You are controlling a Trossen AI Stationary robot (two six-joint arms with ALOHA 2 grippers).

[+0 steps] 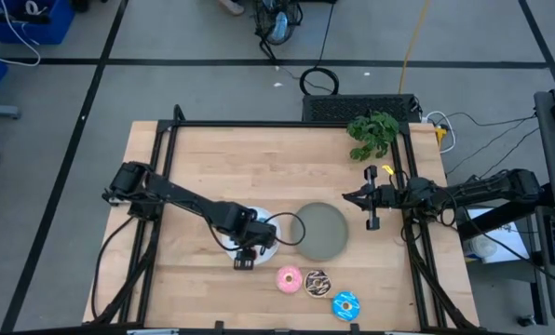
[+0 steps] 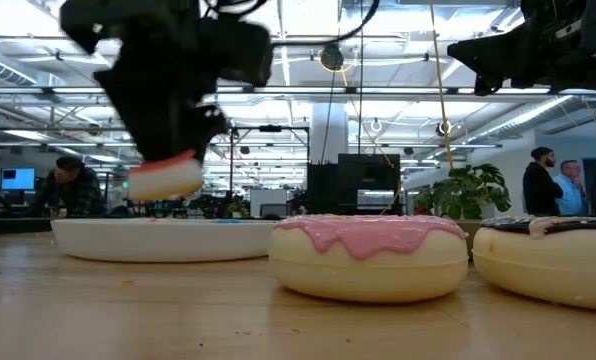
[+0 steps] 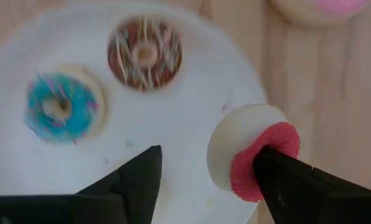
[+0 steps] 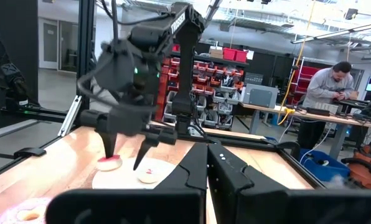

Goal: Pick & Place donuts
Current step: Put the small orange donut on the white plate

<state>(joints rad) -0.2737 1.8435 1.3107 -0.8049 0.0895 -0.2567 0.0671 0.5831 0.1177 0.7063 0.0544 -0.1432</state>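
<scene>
A round white plate (image 1: 266,244) lies left of the round grey plate (image 1: 322,231). On the white plate lie a tiny blue donut (image 3: 61,107) and a tiny brown sprinkled donut (image 3: 145,53). My left gripper (image 3: 204,180) points down over the plate's near edge, open, with a tiny red donut (image 3: 254,152) hanging from one finger's tip. Three larger donuts lie near the table's front edge: pink (image 1: 289,279), chocolate-sprinkled (image 1: 317,283) and blue-iced (image 1: 345,305). My right gripper (image 1: 352,197) waits shut, raised at the table's right side. My left gripper touches the red donut with one finger only: that finger's tip pokes into the donut's red iced top. The other finger (image 3: 136,180) stands well apart from it. The donut hangs nearly flat from the fingertip, a little above the plate's rim (image 2: 158,240) in the low view.
A green leafy plant (image 1: 372,135) stands at the table's far right corner. Black frame rails (image 1: 287,124) run along the table's far edge and sides. Bare wood (image 1: 194,298) lies near the front left. People sit and stand in the room beyond the table.
</scene>
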